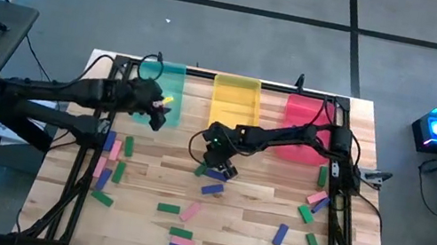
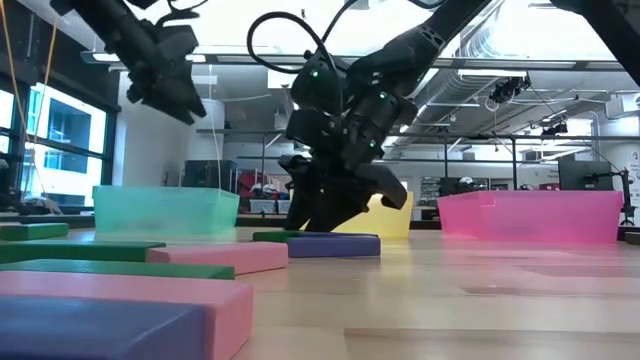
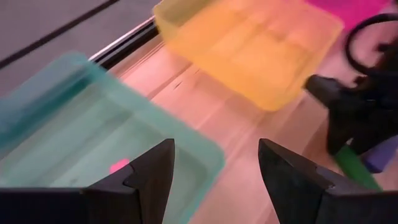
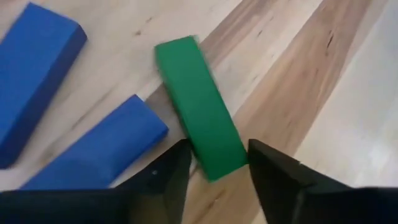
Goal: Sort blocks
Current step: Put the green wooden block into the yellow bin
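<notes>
My right gripper (image 1: 217, 169) is low over the table's middle, closing on a green block (image 4: 199, 106) that lies flat beside two blue blocks (image 4: 99, 149). My left gripper (image 1: 159, 114) hangs open above the near edge of the teal tray (image 3: 93, 124) and holds nothing (image 3: 214, 168). A small pink piece (image 3: 118, 165) lies on that tray's floor. More pink, green and blue blocks lie flat on the wood, at the left (image 1: 109, 157), along the near edge (image 1: 179, 244) and at the right (image 1: 316, 197). My right gripper has the green block's near end (image 4: 221, 158) between its two fingers, one on each long side. The fingers (image 4: 177, 171) slant down from above and point roughly along the block. The block lies flat on the table.
The yellow tray (image 1: 234, 98) and the red tray (image 1: 303, 128) stand beside the teal one along the table's far edge. A black frame (image 1: 209, 74) runs behind the trays. Bare wood shows between the middle blocks and the right-hand group (image 1: 264, 194).
</notes>
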Controlling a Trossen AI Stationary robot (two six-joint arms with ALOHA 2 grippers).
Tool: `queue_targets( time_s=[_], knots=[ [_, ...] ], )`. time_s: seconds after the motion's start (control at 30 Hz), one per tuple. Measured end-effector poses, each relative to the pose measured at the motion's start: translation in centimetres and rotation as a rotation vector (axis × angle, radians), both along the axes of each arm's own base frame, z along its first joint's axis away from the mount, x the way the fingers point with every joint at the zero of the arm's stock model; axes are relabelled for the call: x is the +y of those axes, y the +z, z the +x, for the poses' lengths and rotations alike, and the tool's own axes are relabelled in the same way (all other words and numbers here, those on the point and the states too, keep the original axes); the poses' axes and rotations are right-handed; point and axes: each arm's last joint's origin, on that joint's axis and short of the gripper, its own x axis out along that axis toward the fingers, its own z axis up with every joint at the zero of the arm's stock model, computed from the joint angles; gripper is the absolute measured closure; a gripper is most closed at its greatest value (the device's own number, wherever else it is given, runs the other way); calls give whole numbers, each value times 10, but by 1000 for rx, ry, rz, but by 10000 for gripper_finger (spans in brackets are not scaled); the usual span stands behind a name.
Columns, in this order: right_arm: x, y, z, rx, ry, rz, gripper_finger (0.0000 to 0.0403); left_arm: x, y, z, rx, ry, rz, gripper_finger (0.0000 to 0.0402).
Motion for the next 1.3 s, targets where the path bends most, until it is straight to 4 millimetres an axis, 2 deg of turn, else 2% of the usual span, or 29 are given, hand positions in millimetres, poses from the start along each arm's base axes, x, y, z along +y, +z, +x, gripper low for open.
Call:
queue_targets(
  time_s=[0.2,0.43,0.53,0.7,0.83,0.93,1.03,1.13,1.2,1.3],
  knots=[
    [2,-1,0,28,-80,93,350,-23,-8,11,-88,-52,73,181],
    [10,10,0,34,-209,174,353,-51,-23,12,-163,-40,116,181],
    [15,31,-2,-16,-276,153,353,-63,-31,10,-166,-23,137,181],
    [10,89,-16,-143,-490,50,353,-77,-42,3,-186,-9,145,181],
    [-11,130,-37,-225,-733,10,353,-86,-50,-1,-207,9,146,181],
    [-44,145,-55,-214,-941,20,353,-90,-57,-4,-217,20,154,181],
    [-83,136,-72,-103,-1122,100,353,-92,-64,-8,-228,41,158,181],
    [-117,114,-83,33,-1244,178,353,-93,-67,-10,-237,52,155,181],
    [-132,94,-83,106,-1285,212,353,-93,-68,-10,-237,55,157,181],
    [-142,69,-76,153,-1295,272,353,-93,-67,-10,-242,58,158,181]
  ],
)
